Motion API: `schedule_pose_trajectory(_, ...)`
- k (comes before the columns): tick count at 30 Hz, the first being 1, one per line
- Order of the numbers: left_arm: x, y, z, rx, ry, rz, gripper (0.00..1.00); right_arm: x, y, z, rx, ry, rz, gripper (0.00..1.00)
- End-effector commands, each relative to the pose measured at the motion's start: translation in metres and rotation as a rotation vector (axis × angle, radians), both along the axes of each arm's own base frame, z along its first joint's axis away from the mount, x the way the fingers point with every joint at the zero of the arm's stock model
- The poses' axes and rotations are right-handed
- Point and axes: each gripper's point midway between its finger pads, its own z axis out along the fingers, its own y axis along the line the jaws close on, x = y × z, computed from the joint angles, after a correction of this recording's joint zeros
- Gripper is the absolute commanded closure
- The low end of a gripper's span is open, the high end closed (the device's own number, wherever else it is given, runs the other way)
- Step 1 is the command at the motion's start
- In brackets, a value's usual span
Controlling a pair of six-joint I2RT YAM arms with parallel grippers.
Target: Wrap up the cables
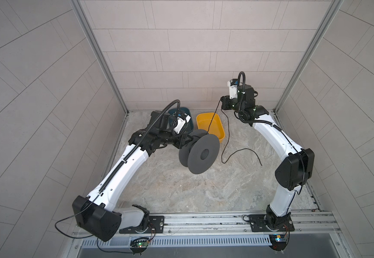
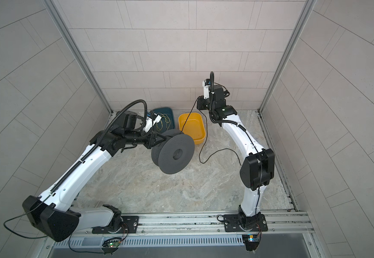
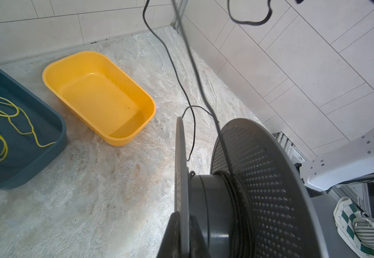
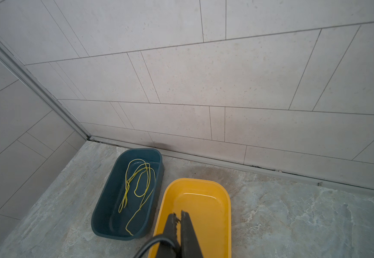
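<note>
Two strands of the black cable (image 1: 247,149) leave the right gripper (image 4: 179,217), raised near the yellow bin (image 1: 217,128) with its fingers pressed together on it: one runs to the gray spool (image 1: 195,160) before the bin, one droops onto the table (image 1: 181,189) beside the bin. The left gripper (image 3: 181,234) clamps a spool flange

The left arm (image 1: 119,174) stretched low and forward, elbow bent, the left pincer (image 3: 185,215) clamped shut. The right arm (image 1: 271,136) stood higher at the rear, the right pincer (image 4: 178,214) pressed closed, pointing toward the middle.
</note>
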Motion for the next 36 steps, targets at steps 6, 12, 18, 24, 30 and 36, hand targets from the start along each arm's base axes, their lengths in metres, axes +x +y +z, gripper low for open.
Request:
schedule_pose_trajectory(6,-0.011,-0.001,0.043,-0.166,0.004,-0.031,1.00,0.017,-0.052,-0.030,0.046,0.016,-0.135,1.00)
schedule_pose_trajectory(12,0.013,0.005,0.079,-0.347,0.014,0.068,1.00,-0.004,-0.049,-0.050,0.092,-0.011,-0.102,1.00)
schedule_pose_trajectory(18,0.032,0.019,0.105,-0.489,0.035,0.136,1.00,-0.017,-0.032,-0.069,0.092,-0.001,-0.020,1.00)
schedule_pose_trajectory(24,0.058,0.039,0.128,-0.628,0.055,0.268,1.00,-0.041,-0.003,-0.084,0.033,-0.014,0.066,1.00)
schedule_pose_trajectory(30,0.086,0.058,0.129,-0.721,0.086,0.439,1.00,-0.072,0.030,-0.093,-0.046,-0.035,0.144,1.00)
schedule_pose_trajectory(36,0.108,0.079,0.114,-0.752,0.111,0.614,1.00,-0.098,0.046,-0.089,-0.115,-0.073,0.175,1.00)
